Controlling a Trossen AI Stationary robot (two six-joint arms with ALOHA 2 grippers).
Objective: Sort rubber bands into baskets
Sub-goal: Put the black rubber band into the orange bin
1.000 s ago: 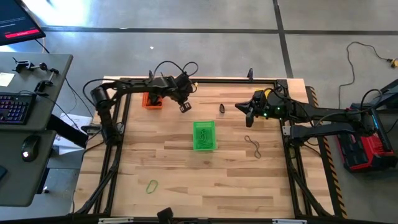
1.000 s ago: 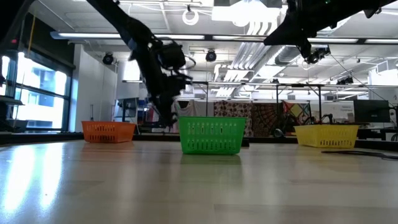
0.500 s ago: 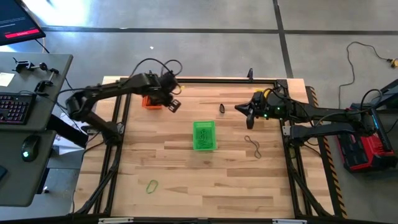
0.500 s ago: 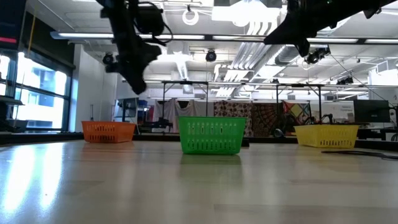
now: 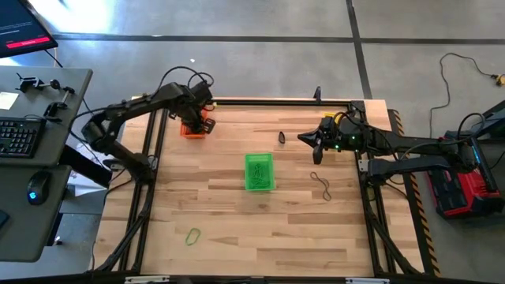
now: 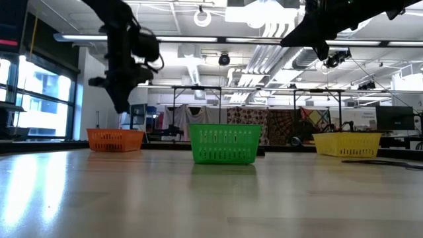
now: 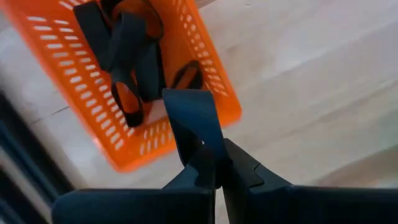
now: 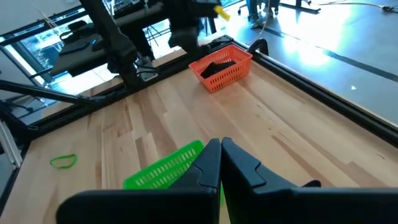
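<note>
While its two dark fingers (image 7: 208, 158) press together around a flat black rubber band (image 7: 193, 121), the left gripper (image 5: 203, 124) hangs directly above the small orange rectangular plastic basket (image 5: 192, 127) at the far left of the pale wooden slatted table (image 5: 260, 229). Several more black bands (image 7: 127, 59) lie bunched in that basket, just beyond and below the fingertips, and the held strip rises from the fingertips over the basket's near wall. Seen from table height, the same gripper (image 6: 122, 102) hovers clear above the orange basket (image 6: 115, 139).

Across the table, the right gripper (image 5: 304, 137) waits in the air with its fingers (image 8: 214, 165) closed on nothing. Below and just ahead of those fingertips sits the green rectangular plastic basket (image 5: 259, 172), near the table's middle, with green bands inside it. A small dark bundle of bands (image 5: 282, 137) rests on the wood just beside the right fingertips, and a thin dark loop (image 5: 321, 185) lies near them, towards the table's front. Well apart from both pairs of fingers, a single green rubber loop (image 5: 192, 234) lies near the front left edge. The yellow rectangular plastic basket (image 6: 346, 143) stands at the table's right, under the right arm.
</note>
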